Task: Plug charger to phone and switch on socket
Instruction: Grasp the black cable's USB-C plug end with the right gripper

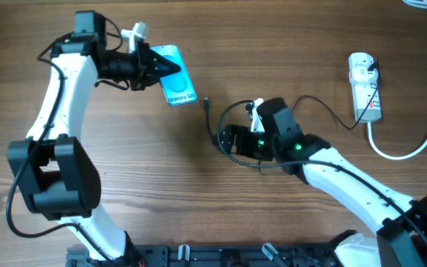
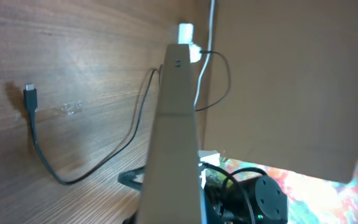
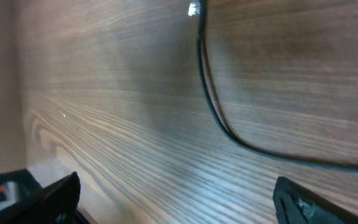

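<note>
The wooden table showed in every view, with nothing on it that could serve as a container. The left gripper was pinched on the phone and held it raised with its screen facing up, and the left wrist camera showed it only as a narrow pale slab. We judged this hold was meant to offer the phone's port end to the cable. Beyond that free end, the plug tip of the charger lay flat on the wood, apart from both arms. The right gripper had its fingers spread wide with nothing between them. Ahead of them the black cable curved away toward its tip, which we took as a line-up for picking up the plug. Far behind the right gripper lay the socket. The charger's other end seemed to run into it, and its white cord looped off beside it. We could not tell the state of the switch.
</note>
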You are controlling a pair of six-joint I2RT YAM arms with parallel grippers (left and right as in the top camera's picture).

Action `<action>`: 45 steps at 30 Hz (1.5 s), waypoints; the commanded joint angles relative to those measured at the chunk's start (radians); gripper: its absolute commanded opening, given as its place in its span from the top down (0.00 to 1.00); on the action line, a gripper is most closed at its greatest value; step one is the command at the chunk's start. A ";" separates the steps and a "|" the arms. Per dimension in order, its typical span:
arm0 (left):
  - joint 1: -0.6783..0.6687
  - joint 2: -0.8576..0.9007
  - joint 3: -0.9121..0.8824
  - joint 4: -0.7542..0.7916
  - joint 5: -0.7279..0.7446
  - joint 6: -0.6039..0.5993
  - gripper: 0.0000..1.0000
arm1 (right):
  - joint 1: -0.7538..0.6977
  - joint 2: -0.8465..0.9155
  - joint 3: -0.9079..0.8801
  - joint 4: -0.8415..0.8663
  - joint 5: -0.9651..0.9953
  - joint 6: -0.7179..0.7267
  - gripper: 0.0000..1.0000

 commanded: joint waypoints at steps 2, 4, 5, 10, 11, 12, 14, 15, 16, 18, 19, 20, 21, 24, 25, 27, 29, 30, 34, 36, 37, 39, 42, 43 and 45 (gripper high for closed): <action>0.077 -0.024 0.012 -0.005 0.084 0.053 0.96 | 0.004 0.008 0.251 -0.276 0.108 -0.243 0.00; 0.118 -0.024 0.012 -0.018 0.084 0.053 0.96 | 0.004 0.022 0.365 -0.415 0.164 -0.302 0.00; 0.138 -0.024 0.012 -0.026 0.084 0.053 0.96 | 0.004 0.035 0.421 -0.467 0.174 -0.326 0.00; 0.212 -0.024 0.012 -0.042 0.084 0.027 0.96 | 0.004 0.192 0.702 -0.631 0.179 -0.444 0.00; 0.219 -0.024 0.012 -0.045 0.084 0.018 0.96 | 0.004 0.248 0.777 -0.673 0.179 -0.461 0.00; 0.222 -0.024 0.012 -0.046 0.084 0.011 0.96 | 0.004 0.296 0.838 -0.702 0.179 -0.474 0.00; 0.221 -0.024 0.012 -0.048 0.084 0.009 0.96 | 0.003 0.396 0.951 -0.733 0.179 -0.490 0.00; 0.218 -0.024 0.012 -0.049 0.084 0.009 0.96 | 0.003 0.438 0.988 -0.727 0.178 -0.489 0.00; 0.216 -0.024 0.012 -0.049 0.084 0.009 0.96 | 0.002 0.473 1.013 -0.710 0.178 -0.489 0.00; 0.209 -0.024 0.012 -0.049 0.083 0.009 0.96 | 0.002 0.537 1.020 -0.633 0.179 -0.489 0.00; 0.207 -0.024 0.012 -0.050 0.081 0.009 0.96 | 0.002 0.559 1.020 -0.613 0.178 -0.481 0.01; 0.205 -0.024 0.012 -0.052 0.079 0.009 0.96 | 0.002 0.585 1.019 -0.598 0.179 -0.461 0.06; 0.203 -0.024 0.012 -0.055 0.079 0.009 0.96 | 0.002 0.610 1.019 -0.590 0.178 -0.460 0.16; 0.203 -0.024 0.012 -0.059 0.079 0.009 0.96 | 0.002 0.678 1.018 -0.574 0.179 -0.460 0.28; 0.203 -0.024 0.012 -0.059 0.079 0.009 0.96 | 0.002 0.703 1.018 -0.566 0.179 -0.461 0.32; 0.203 -0.024 0.012 -0.060 0.064 0.009 0.96 | 0.001 0.739 1.018 -0.547 0.179 -0.464 0.38; 0.203 -0.024 0.012 -0.060 0.053 0.009 0.96 | 0.002 0.778 1.018 -0.518 0.178 -0.464 0.52; 0.203 -0.024 0.012 -0.061 0.054 0.009 0.96 | 0.002 0.793 1.018 -0.506 0.178 -0.463 0.59; 0.203 -0.024 0.012 -0.064 0.054 0.009 0.96 | 0.002 0.850 1.018 -0.480 0.168 -0.463 0.64; 0.203 -0.024 0.012 -0.064 0.054 0.009 0.96 | 0.002 0.868 1.017 -0.475 0.166 -0.463 0.66; 0.203 -0.024 0.012 -0.064 0.054 0.009 0.96 | 0.002 0.872 1.011 -0.464 0.166 -0.462 0.67; 0.203 -0.024 0.012 -0.064 0.054 0.009 0.96 | 0.002 0.873 0.992 -0.441 0.159 -0.460 0.68; 0.203 -0.024 0.012 -0.064 0.054 0.009 0.96 | 0.002 0.888 0.985 -0.423 0.159 -0.441 0.71; 0.203 -0.024 0.012 -0.064 0.054 0.008 0.96 | 0.002 0.895 0.985 -0.416 0.159 -0.440 0.73; 0.203 -0.024 0.012 -0.068 0.054 0.009 0.96 | 0.002 0.907 0.985 -0.414 0.159 -0.433 0.77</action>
